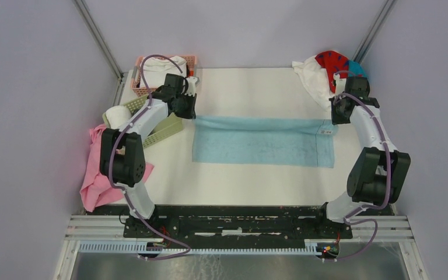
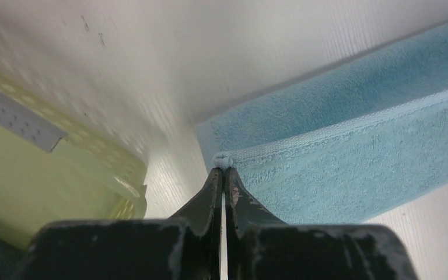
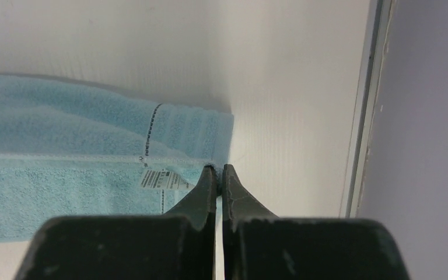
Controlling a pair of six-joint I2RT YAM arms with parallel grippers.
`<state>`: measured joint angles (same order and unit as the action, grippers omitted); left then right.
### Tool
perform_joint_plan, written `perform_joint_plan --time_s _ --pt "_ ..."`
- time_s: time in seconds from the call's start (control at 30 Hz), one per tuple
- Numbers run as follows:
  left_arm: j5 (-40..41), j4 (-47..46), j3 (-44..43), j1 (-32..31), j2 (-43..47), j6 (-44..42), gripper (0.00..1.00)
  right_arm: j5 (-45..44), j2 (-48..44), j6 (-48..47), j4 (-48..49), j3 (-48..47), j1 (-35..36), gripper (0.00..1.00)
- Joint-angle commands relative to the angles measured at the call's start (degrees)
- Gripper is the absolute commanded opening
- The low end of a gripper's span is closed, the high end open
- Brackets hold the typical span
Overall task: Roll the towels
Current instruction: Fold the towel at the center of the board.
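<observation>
The light blue towel [image 1: 262,140] lies spread across the table's middle, its far edge folded over. My left gripper [image 1: 191,109] is shut on the towel's far left corner [image 2: 223,160]. My right gripper [image 1: 335,116] is shut on its far right corner [image 3: 219,169], beside the white care label [image 3: 160,179]. A white towel [image 1: 314,81] and a red towel with teal-blue marks [image 1: 333,63] lie heaped at the far right corner. Another white towel [image 1: 164,64] sits in the pink basket [image 1: 141,87].
A pale green basket [image 1: 157,125] holding a rolled white cloth [image 1: 116,115] stands left of the blue towel; it also shows in the left wrist view [image 2: 46,181]. A plain pink cloth [image 1: 96,175] hangs at the left edge. The table's right rail [image 3: 361,116] runs close to my right gripper.
</observation>
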<state>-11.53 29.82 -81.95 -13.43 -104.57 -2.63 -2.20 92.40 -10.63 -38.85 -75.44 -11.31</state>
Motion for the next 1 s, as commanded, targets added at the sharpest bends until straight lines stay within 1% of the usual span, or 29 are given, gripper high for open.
perform_joint_plan --time_s 0.0,0.2,0.33,0.43,0.53,0.73,0.9,0.97 --pt "2.0 -1.6 3.7 0.2 5.6 3.0 0.03 -3.1 -6.8 7.2 7.4 6.0 -0.5 0.0" --pt "3.3 -0.7 9.8 -1.5 9.0 6.7 0.03 -10.1 -12.4 13.3 13.3 15.0 -0.5 0.0" --pt "3.6 -0.1 13.8 -1.6 10.7 9.7 0.03 -9.6 -16.6 18.3 15.9 20.6 -0.5 0.0" --pt "5.3 1.3 15.1 -1.7 11.2 11.0 0.03 -13.3 -19.9 20.6 18.5 25.2 -0.5 0.0" --pt "5.5 2.2 16.4 -1.7 11.4 12.2 0.03 -16.0 -21.7 22.6 18.5 27.8 -0.4 0.02" --pt "7.0 1.3 20.5 -1.7 11.0 15.1 0.03 -14.8 -22.9 28.2 20.9 34.4 -0.2 0.04" --pt "7.1 0.5 21.8 -2.2 10.8 16.5 0.03 -16.0 -23.6 32.8 19.7 36.7 -0.3 0.09" --pt "7.3 0.6 22.1 -2.9 11.1 17.0 0.04 -16.5 -24.2 34.9 18.3 37.0 -0.3 0.15"
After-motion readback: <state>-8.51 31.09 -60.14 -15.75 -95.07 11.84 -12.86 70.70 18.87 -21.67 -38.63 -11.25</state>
